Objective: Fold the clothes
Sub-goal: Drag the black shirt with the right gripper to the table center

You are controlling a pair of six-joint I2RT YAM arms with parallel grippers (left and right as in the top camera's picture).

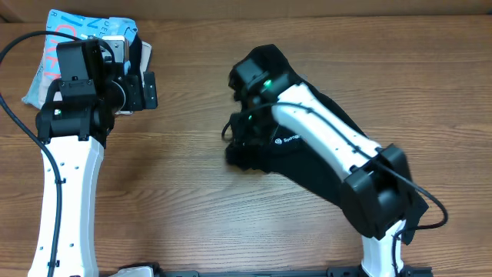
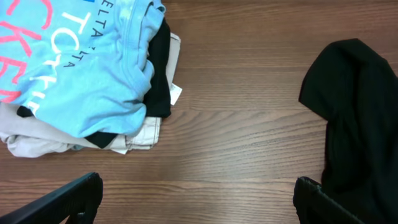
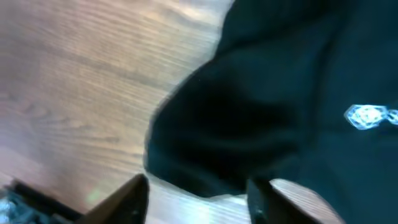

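**A:** Black shirt [image 2: 354, 112] folded yet?

**B:** Nope, it's spread out nearly flat on the table [image 1: 184, 169] under the right gripper [image 3: 198, 186]. Fingers partly apart at its edge, grip unclear. Left gripper [image 2: 196, 199] gapes wide, empty. All folding's left, I reckon.

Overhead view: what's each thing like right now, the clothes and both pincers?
Black shirt: spread out nearly flat, not folded yet.
Pile of clothes: stacked, light-blue one on top.
Left pincer: open, empty.
Right pincer: open, at the black shirt's edge.
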